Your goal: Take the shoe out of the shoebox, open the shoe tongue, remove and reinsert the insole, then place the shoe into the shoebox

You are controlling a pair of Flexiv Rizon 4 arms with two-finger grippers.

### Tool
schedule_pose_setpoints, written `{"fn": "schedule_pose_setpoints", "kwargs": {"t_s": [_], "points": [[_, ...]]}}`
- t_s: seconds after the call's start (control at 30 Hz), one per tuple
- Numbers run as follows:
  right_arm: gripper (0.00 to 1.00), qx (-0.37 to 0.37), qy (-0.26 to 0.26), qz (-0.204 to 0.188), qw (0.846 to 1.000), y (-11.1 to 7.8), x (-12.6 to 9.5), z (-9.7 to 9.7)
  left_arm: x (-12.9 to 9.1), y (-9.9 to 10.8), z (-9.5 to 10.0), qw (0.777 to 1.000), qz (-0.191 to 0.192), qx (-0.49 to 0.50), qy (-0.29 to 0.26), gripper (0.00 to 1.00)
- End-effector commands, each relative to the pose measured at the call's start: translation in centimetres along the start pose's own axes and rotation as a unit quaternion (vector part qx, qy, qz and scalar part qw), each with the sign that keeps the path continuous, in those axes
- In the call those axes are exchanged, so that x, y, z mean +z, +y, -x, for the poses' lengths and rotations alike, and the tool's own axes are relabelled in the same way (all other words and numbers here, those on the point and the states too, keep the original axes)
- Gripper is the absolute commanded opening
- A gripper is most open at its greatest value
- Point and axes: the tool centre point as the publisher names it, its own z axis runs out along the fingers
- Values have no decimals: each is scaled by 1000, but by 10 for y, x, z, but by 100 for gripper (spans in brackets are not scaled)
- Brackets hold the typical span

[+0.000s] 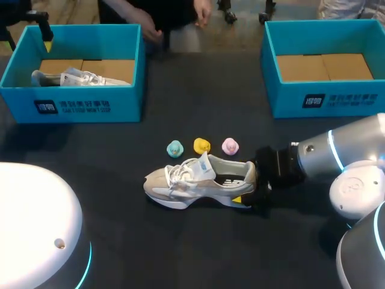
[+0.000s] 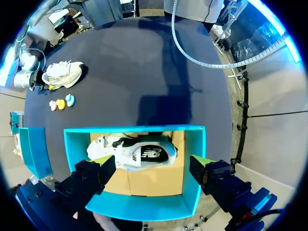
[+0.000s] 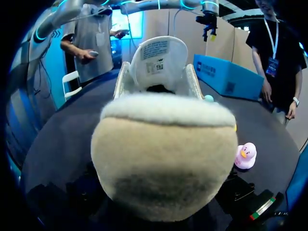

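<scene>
Grey and white, the shoe (image 1: 201,180) sat near the middle of the desk (image 1: 198,247), toward its front edge, tongue raised. Your right hand (image 1: 246,183) was at its heel; you could not tell whether it gripped. Your left hand (image 2: 153,163) hung spread apart over the far-left box (image 1: 90,107), which held a second shoe (image 1: 78,77). Three ducks (image 1: 202,146) stood just behind the shoe.

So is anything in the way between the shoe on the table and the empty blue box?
Only the three ducks. They sit in a row just behind the shoe, and the pink duck is on the side toward the empty box. Past it the table looks bare, so lifting the shoe over should probably clear it.
</scene>
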Motion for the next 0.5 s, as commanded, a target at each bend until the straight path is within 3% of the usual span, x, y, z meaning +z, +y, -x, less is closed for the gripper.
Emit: {"fn": "schedule_pose_setpoints", "kwargs": {"t_s": [0.03,0.5], "points": [[0,-3,5,-6,1000,2,2,1,0,-1,0,1000,2,0,1,100],[0,-7,2,-7,1000,6,-4,0,0,-1,0,1000,2,0,1,100]]}}
